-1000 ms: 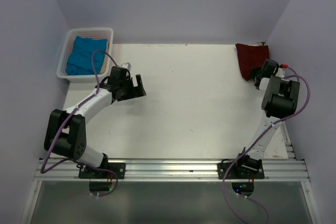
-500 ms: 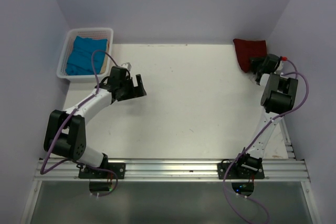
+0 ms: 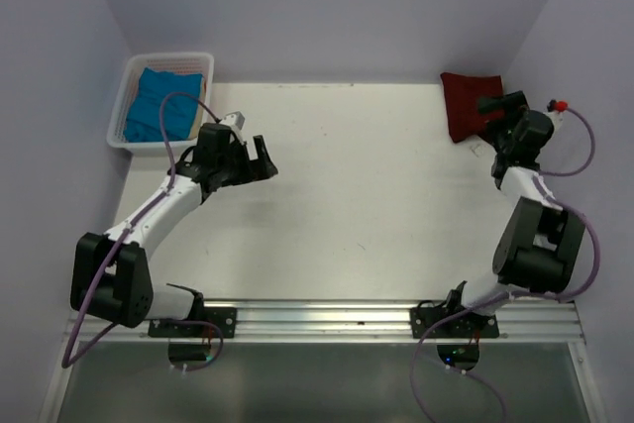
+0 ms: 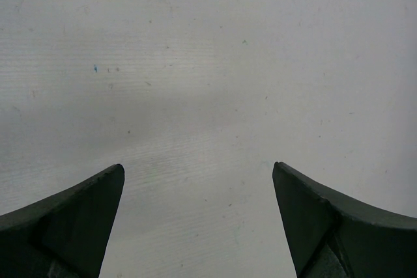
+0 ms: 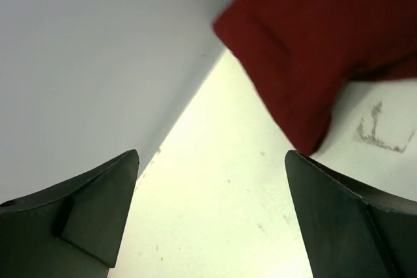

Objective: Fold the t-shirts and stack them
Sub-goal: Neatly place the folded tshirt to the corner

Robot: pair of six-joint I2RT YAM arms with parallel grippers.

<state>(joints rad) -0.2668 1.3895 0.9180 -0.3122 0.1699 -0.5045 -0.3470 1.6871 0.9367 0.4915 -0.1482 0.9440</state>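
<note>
Right gripper (image 5: 212, 161) has sprung apart, leaving the maroon shirt (image 3: 464, 103) at the desk's far right corner; left gripper (image 4: 199, 174), also apart, should pinch the teal shirt (image 3: 158, 106) by one edge.

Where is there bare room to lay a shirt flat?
The wide middle of the table, between the left gripper and the maroon shirt, is bare. Crowded: the far right corner, where the right gripper sits by that shirt, and the far left, where the basket holds the teal shirt.
</note>
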